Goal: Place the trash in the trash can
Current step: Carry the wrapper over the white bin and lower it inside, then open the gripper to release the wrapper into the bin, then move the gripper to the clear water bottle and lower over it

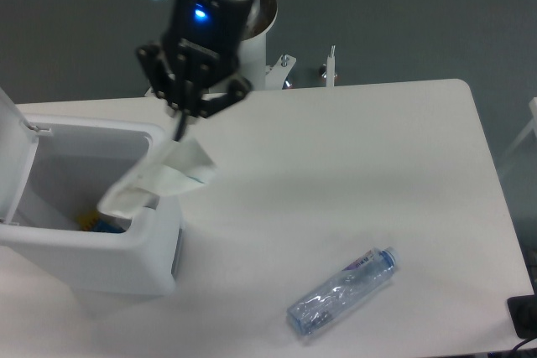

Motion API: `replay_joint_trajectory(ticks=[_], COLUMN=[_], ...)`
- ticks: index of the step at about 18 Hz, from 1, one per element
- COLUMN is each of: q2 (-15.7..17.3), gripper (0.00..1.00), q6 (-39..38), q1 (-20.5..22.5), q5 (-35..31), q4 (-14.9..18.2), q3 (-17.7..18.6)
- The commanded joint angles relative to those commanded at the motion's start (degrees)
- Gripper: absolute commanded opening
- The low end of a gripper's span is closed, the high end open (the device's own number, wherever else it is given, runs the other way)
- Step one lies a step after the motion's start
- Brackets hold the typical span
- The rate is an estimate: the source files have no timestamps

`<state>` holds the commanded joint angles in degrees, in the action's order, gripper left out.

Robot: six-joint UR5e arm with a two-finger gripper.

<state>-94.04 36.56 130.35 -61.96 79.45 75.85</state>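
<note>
My gripper [179, 128] hangs in the air over the right rim of the trash can [50, 253], shut on the top of a crumpled whitish-clear plastic wrapper [158, 179]. The wrapper dangles down and left, its lower end over the can's open top. The can is a white boxy bin with a grey side panel and its lid [12, 157] swung up at the left. A crushed clear plastic bottle [341, 291] with a bluish cap lies on the table at the front right, far from the gripper.
Something blue and yellow [96, 224] lies at the bottom of the bin. The arm's white base post [252, 35] stands behind the table's far edge. A dark object [524, 316] sits at the table's front right corner.
</note>
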Motion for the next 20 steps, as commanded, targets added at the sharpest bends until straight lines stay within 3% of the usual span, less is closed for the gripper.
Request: replay_joint_trajectory(ticks=[2, 7, 8, 9, 10, 13, 17, 20], q2=[0.09, -0.44, -0.61, -0.61, -0.70, -1.32, -4.82, -7.29], gripper=[0.09, 0.44, 0.56, 0.86, 1.00, 1.00, 1.00, 1.00], q6=[0.26, 0.35, 0.35, 0.27, 0.18, 0.35, 0.35, 0.61], q1=[-0.79, -3.86, -4.48, -4.57, -4.58, -3.79, 1.82, 5.43], q5=[0.00, 0.35, 0.35, 0.53, 0.44, 0.44, 1.49, 3.16], q4=[0.00, -2.72, -3.25, -3.51, -3.52, -4.30, -10.71, -10.81], q3=[0.88, 3.78, 4.04, 4.40, 4.57, 3.79, 3.52, 2.91])
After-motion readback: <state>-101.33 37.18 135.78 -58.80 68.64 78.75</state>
